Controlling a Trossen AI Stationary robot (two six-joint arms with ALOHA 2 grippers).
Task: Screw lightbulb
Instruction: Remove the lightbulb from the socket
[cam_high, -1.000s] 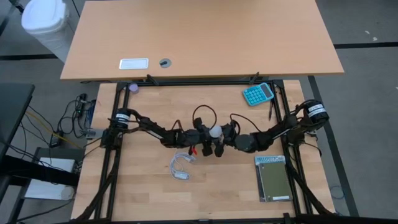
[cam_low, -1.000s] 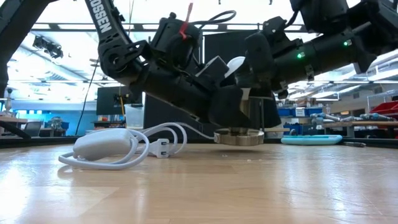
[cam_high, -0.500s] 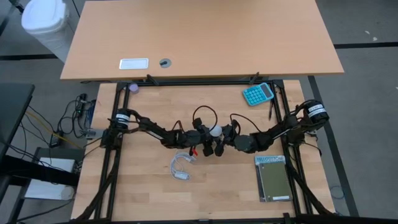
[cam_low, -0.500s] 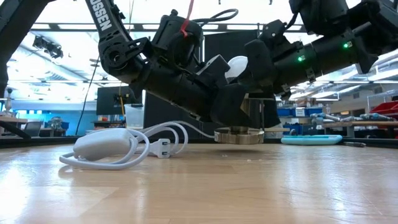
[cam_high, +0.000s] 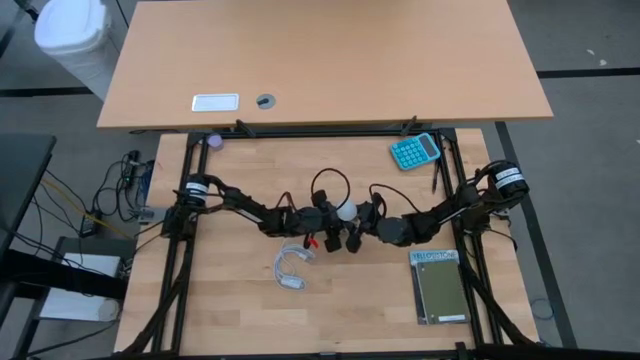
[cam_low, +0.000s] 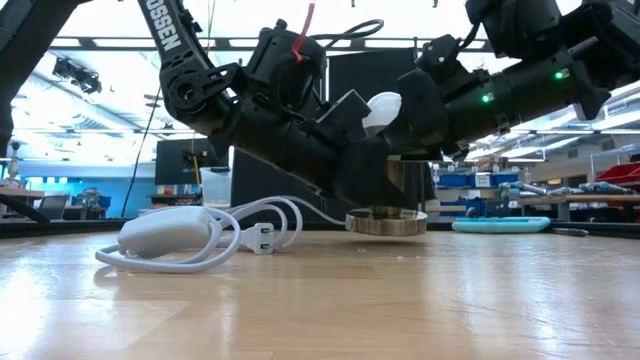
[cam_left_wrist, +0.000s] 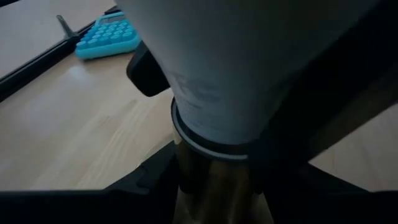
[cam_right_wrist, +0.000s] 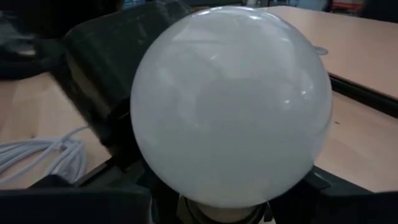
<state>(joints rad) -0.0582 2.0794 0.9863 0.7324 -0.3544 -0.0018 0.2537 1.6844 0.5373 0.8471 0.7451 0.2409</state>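
The white lightbulb (cam_high: 345, 210) stands base-down in a brass-coloured socket at the table's middle, between both grippers. It also shows in the low view (cam_low: 381, 108), the left wrist view (cam_left_wrist: 249, 62) and the right wrist view (cam_right_wrist: 230, 106). The socket's round base disc (cam_low: 386, 221) is level at the table top. My left gripper (cam_high: 333, 228) is shut on the socket below the bulb. My right gripper (cam_high: 362, 225) is closing on the bulb. My left gripper pinches the socket's metal collar (cam_left_wrist: 211, 180) just under the bulb's neck, one finger on each side. It comes slanting down from the table's left. Whether the base disc rests on the table I cannot tell. My right gripper has the bulb's white body (cam_low: 392, 112) between its two fingers, coming nearly level from the table's right. The bulb's globe hides any contact in the right wrist view. The bulb stands with its globe up, over the socket.
A coiled white cable with a switch (cam_high: 292, 268) lies near the grippers, toward the near edge; it also shows in the low view (cam_low: 180, 235). A teal calculator (cam_high: 414, 151) lies far right, a dark green notebook (cam_high: 440, 287) near right. A raised tabletop (cam_high: 320, 60) spans the far side.
My right gripper has turned about the bulb and tipped a little, so more of the white globe shows in the low view. The socket and my left gripper have stayed almost in place.
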